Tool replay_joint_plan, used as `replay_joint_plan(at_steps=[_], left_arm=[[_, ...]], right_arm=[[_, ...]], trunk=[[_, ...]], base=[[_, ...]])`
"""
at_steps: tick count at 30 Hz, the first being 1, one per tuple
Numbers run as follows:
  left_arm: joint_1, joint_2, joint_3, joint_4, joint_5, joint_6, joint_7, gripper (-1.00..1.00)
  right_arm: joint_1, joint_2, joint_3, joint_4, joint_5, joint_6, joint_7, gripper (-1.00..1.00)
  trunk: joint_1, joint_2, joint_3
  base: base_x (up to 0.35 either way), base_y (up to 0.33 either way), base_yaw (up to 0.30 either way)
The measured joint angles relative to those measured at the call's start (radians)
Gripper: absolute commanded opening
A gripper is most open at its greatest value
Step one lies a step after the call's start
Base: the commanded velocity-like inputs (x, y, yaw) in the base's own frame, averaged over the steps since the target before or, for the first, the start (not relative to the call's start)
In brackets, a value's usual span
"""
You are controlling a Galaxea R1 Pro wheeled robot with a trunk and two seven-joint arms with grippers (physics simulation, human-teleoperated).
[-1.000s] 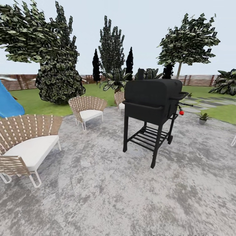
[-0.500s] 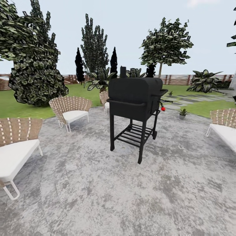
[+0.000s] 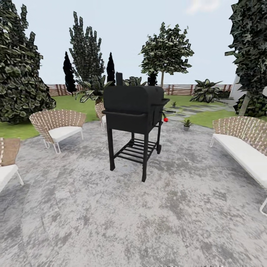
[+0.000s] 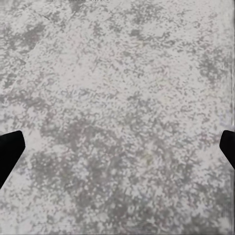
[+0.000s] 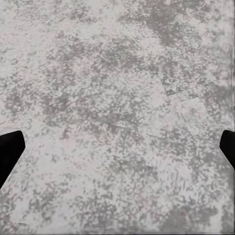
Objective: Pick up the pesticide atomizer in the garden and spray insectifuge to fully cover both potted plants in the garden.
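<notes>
we're out on the round grey patio (image 3: 111, 222), mottled paving underfoot, and dead ahead stands a black barbecue grill (image 3: 133, 111) on four legs with a slatted shelf below and a small red knob on its right side. wicker chairs with white cushions ring the paving: one at the left (image 3: 57, 126), another peeking out behind the grill, a long bench (image 3: 243, 144) on the right. now look past the grill's right side, there's a potted plant (image 3: 186, 124), a small rosette in a tiny grey pot, sitting right at the patio's edge where the lawn (image 3: 207, 116) begins, and a second potted plant (image 3: 174, 105) farther back, beside the flat grey stepping stones (image 3: 193, 110). beyond them, a brown slatted fence (image 3: 181, 89) runs along the horizon, with dark shrubs and tall trees around it. the atomizer, i can't pick it out from here. the left gripper (image 4: 117, 149) hangs over bare patio stone, its dark fingertips (image 4: 10, 152) set far apart at the picture's edges, wide and holding nothing. the right gripper (image 5: 117, 152) is the same story, fingertips (image 5: 10, 152) spread wide over grey paving, nothing between them.
</notes>
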Motion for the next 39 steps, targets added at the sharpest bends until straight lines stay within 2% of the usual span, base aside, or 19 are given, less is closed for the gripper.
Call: replay_joint_plan(at_steps=[5,15,28,39], left_arm=[[0.000,0.000,0.000,0.001,0.000,0.000,0.000,1.00],[0.000,0.000,0.000,0.000,0.000,0.000,-0.001,1.00],[0.000,0.000,-0.001,0.001,0.000,0.000,-0.002,1.00],[0.000,0.000,-0.002,0.001,0.000,0.000,-0.002,1.00]], right_arm=[[0.000,0.001,-0.003,0.000,-0.002,-0.001,0.001,1.00],[0.000,0.007,-0.001,0.004,-0.001,-0.002,0.004,1.00],[0.000,0.006,-0.004,0.004,-0.001,-0.002,0.002,1.00],[0.000,0.005,-0.005,0.004,0.000,-0.002,0.001,1.00]], trunk=[[0.019,-0.035,-0.016],[0.058,-0.105,-0.047],[0.107,-0.196,-0.088],[0.150,-0.273,-0.132]], base=[[0.000,0.000,-0.234],[0.000,0.000,-0.058],[0.000,0.000,-0.244],[0.000,0.000,-0.217]])
